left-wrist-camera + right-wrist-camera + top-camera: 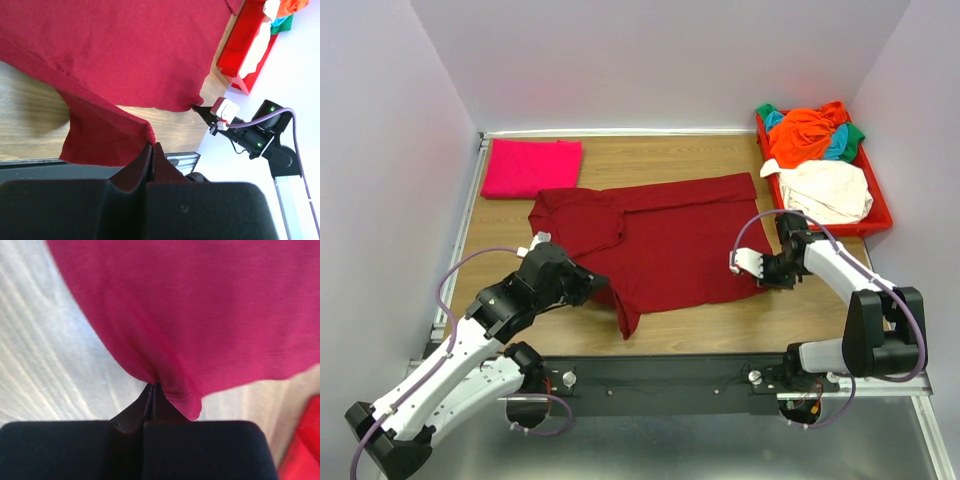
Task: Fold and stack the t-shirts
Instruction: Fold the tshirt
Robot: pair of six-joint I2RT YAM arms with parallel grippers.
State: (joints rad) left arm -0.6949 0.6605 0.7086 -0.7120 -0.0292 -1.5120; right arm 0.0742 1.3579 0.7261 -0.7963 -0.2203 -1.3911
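Observation:
The large maroon t-shirt (665,240) lies spread on the wooden table, partly folded at its left. My left gripper (600,283) is shut on its near-left hem, which it lifts into a fold; the left wrist view shows the cloth (125,55) pinched at the closed tips (152,146). My right gripper (767,280) is shut on the shirt's near-right corner; the right wrist view shows the cloth (200,310) bunched at the closed tips (153,386). A folded magenta-pink t-shirt (532,167) lies at the back left.
A red plastic tray (880,215) at the right edge holds orange (805,135), green, teal and cream (830,190) shirts. It also shows in the left wrist view (240,55). Walls close the table at the back and both sides. A metal rail runs along the near edge.

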